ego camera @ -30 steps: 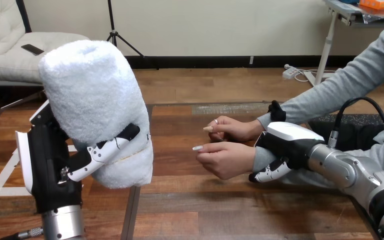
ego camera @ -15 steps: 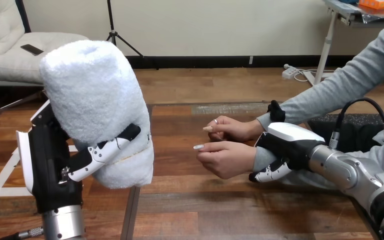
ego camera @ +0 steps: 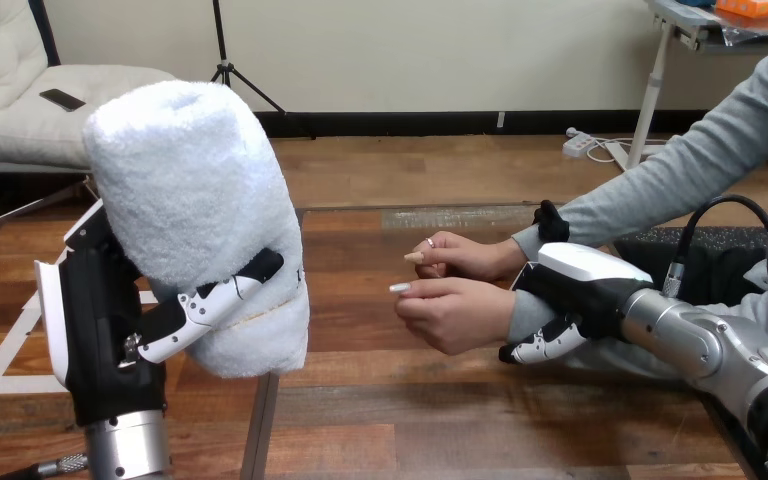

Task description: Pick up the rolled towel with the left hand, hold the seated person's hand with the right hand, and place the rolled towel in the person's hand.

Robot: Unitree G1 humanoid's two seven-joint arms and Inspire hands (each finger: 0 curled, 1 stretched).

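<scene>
The white rolled towel (ego camera: 195,215) stands upright and raised off the table at the left, and my left hand (ego camera: 100,330) is shut on it, with a finger across its lower front. At the right my right hand (ego camera: 580,290) is curled round the wrist of the person's nearer hand (ego camera: 452,315), which is held sideways just above the table with its fingers bent. The person's other hand (ego camera: 465,257) sits just behind it, touching it. The towel is a good way to the left of both of the person's hands.
The wooden table (ego camera: 410,420) stretches between the towel and the person's hands. A seam (ego camera: 260,420) runs down the table below the towel. The person's grey sleeve (ego camera: 680,170) comes in from the upper right.
The towel and my left hand have stayed where they were. The person's nearer hand has risen a little. My right hand keeps its hold.
</scene>
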